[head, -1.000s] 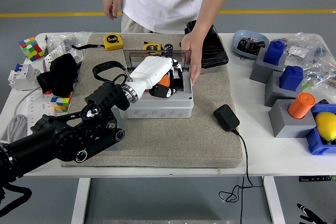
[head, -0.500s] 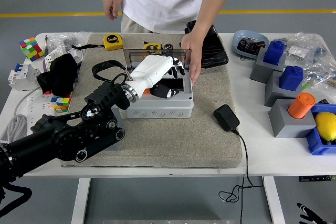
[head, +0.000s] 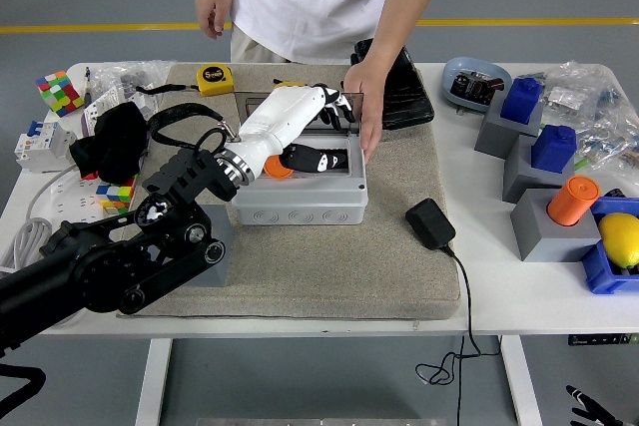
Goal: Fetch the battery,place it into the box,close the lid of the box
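Since the orange battery (head: 305,161) already lies inside the box (head: 300,209), what remains is the lid (head: 300,99). The battery looks stiff and fairly dense, smooth enough to slip, so any regrasp would best take it across its middle. It sits low in the box, just beneath and slightly nearer the camera than the left hand (head: 324,107), which holds nothing; the white hand hovers over the box's far part with its dark fingers (head: 339,110) loosely curled close to the lid's top edge (whether they touch it I cannot tell).

The lid is a thin, smoky clear panel standing upright along the box's far wall. It is probably light and hinged there, and a push on its upper edge toward the near side should bring it down. A person's hand (head: 365,107) rests on the box's right side, seemingly steadying it. The box sits on a tan mat (head: 399,266); a black charger (head: 430,223) lies to the box's right.
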You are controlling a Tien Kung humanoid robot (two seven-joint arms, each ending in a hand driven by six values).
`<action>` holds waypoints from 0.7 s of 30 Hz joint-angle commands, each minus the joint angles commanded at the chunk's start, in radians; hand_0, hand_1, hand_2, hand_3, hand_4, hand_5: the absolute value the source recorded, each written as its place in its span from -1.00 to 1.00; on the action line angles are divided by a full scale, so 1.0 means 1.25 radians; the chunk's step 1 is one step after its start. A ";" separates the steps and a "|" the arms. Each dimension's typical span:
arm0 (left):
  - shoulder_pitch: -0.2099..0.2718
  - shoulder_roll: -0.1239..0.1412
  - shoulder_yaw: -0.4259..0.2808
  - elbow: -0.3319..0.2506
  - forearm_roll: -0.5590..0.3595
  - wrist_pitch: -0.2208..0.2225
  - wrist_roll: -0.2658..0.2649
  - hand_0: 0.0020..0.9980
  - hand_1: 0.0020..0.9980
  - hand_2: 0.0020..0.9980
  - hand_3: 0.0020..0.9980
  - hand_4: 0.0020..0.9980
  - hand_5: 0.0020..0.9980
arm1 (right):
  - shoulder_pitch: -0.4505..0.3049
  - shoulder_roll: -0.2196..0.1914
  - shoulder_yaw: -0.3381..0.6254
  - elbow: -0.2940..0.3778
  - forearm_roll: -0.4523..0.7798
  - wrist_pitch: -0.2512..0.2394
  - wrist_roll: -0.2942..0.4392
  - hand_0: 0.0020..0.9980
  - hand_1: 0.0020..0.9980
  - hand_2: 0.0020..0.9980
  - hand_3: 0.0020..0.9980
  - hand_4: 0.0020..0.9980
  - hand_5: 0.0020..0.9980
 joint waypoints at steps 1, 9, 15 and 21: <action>0.011 0.008 -0.013 -0.012 0.005 0.000 0.000 -0.22 -0.08 -0.08 0.06 0.13 -1.00 | 0.000 0.000 0.002 0.000 -0.001 0.000 0.000 0.28 0.39 0.33 0.12 0.86 -0.05; 0.099 0.052 -0.136 -0.053 0.050 0.004 0.005 -0.24 -0.13 -0.11 -0.01 -0.53 -1.00 | 0.000 -0.003 0.012 0.000 -0.006 0.001 0.001 0.28 0.39 0.32 0.12 0.86 -0.05; 0.137 0.070 -0.181 -0.019 0.082 -0.012 0.030 -0.24 -0.11 -0.11 0.00 -0.89 -1.00 | 0.002 -0.004 0.007 0.000 -0.007 0.001 0.001 0.28 0.39 0.32 0.12 0.86 -0.05; 0.167 0.086 -0.186 -0.024 0.088 -0.027 0.047 -0.25 -0.10 -0.11 0.01 -0.94 -1.00 | 0.002 -0.004 0.005 0.000 -0.006 0.001 0.001 0.28 0.39 0.32 0.13 0.86 -0.05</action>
